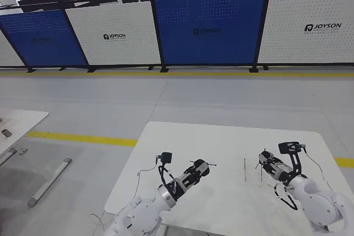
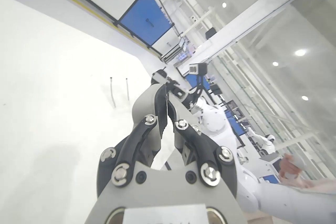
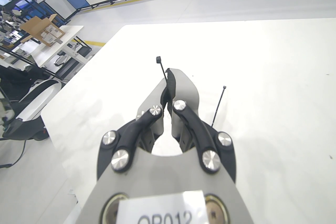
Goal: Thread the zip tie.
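black zip tie [image 3: 161,66] juts head-first, crosswise, from clamped right gripper [image 3: 168,76].

Item 1: zip tie [image 3: 159,60] in the right gripper [image 3: 168,75]. I saw its head and a short stretch; the tail stuck out on the other side of the clamped fingers.

Item 2: second zip tie [image 3: 218,107], midway between the left and right edges of the table [image 3: 262,64]. Its near end was hidden behind the gripper's linkage.

Item 3: left gripper [image 2: 166,89], tips pressed together. They pinched another zip tie.
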